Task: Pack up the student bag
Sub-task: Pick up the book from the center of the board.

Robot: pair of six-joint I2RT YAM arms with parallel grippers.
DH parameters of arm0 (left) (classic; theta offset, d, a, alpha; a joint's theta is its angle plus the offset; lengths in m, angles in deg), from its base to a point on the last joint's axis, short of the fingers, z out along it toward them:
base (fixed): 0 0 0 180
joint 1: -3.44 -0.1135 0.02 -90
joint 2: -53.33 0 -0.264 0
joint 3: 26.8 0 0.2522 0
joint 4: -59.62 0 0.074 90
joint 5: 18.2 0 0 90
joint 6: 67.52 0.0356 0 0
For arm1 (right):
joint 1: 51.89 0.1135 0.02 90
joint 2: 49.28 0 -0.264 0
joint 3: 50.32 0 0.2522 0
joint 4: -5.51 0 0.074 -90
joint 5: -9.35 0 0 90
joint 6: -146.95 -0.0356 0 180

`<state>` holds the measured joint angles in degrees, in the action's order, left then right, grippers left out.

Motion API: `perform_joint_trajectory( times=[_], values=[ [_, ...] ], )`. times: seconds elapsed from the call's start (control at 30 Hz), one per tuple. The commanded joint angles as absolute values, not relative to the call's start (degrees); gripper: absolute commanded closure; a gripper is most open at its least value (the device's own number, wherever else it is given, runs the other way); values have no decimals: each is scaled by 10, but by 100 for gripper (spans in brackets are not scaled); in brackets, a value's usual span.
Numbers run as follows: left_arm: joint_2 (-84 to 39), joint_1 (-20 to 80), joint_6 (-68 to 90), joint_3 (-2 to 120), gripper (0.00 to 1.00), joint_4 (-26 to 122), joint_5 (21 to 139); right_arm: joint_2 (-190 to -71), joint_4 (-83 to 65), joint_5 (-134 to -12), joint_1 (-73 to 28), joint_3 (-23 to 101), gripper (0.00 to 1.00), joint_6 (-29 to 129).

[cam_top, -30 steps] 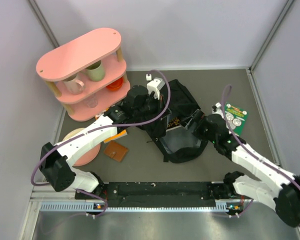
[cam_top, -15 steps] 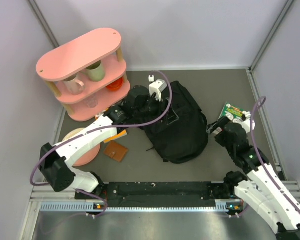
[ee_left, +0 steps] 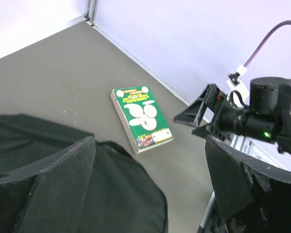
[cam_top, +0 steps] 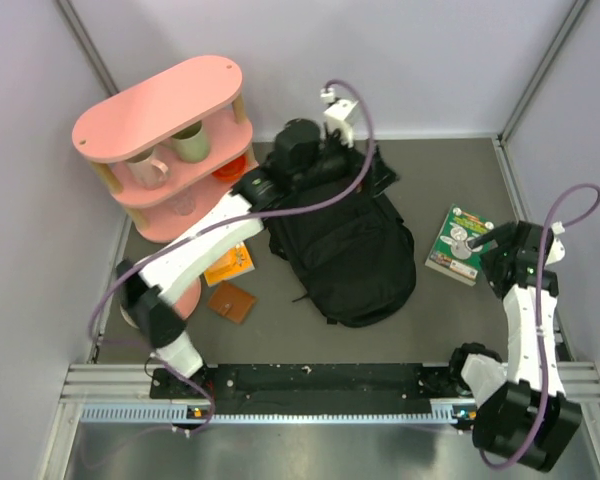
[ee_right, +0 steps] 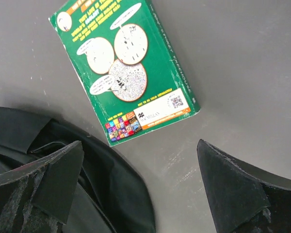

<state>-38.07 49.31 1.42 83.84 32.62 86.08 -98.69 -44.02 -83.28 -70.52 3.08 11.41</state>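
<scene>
The student bag [cam_top: 345, 255] is a large black floppy backpack lying flat mid-table. My left gripper [cam_top: 370, 178] hovers open over the bag's far end, nothing between its fingers; in the left wrist view the left gripper [ee_left: 150, 189] spans bag fabric [ee_left: 111, 204] and bare table. A green book [cam_top: 458, 243] lies flat just right of the bag, also visible as the book [ee_left: 141, 119] and the book [ee_right: 126, 68]. My right gripper [cam_top: 483, 241] stands open beside the book's near right edge. The right gripper [ee_right: 140, 184] holds nothing, with the bag's edge [ee_right: 97, 194] below its left finger.
A pink two-tier shelf [cam_top: 170, 140] with mugs stands at the back left. An orange book [cam_top: 230, 262], a brown wallet [cam_top: 232, 301] and a pink plate [cam_top: 170, 300] lie left of the bag. Metal posts and walls bound the table.
My left gripper opened, let go of the bag and rose toward the back. The right arm pulled back to the right beside the green book. The bag's mouth dropped flat.
</scene>
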Motion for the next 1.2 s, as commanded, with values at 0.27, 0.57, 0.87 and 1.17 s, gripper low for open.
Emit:
perform_joint_trajectory(
  times=[0.27,0.57,0.87,1.17],
  values=[
    [-743,495,-61,1087,1,386,938,-1090,-300,-661,-800,2,1,123],
    [-858,503,-128,1123,1,480,976,-1163,-248,-635,-829,4,1,161],
    [-944,541,-149,1168,2,478,1000,-1175,-183,-647,-834,-25,10,184],
    [-972,553,-175,1163,2,469,990,-1248,-141,-644,-843,-12,10,221]
  ],
)
